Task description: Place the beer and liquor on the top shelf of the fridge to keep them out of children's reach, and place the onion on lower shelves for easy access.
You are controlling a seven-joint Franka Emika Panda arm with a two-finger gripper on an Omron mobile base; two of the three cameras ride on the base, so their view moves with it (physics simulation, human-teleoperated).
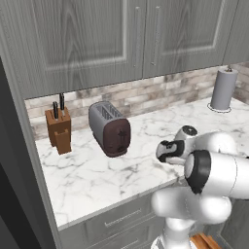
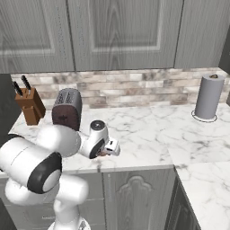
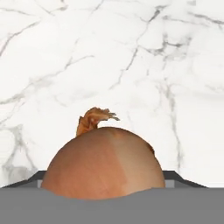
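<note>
Hiding the jaws (grip unclear), the onion (image 3: 103, 162) over marble counter (image 3: 131, 52).

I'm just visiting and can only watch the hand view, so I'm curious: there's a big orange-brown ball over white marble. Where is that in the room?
Observer: The onion is at the claw, low over a marble kitchen counter, near its front edge.
Operator: Anything else on that counter?
Observer: A dark toaster stands by the back wall.
Operator: And beside it?
Observer: A wooden knife block, to the toaster's left.
Operator: Anything on the other side?
Observer: A paper towel roll stands upright far right.
</note>
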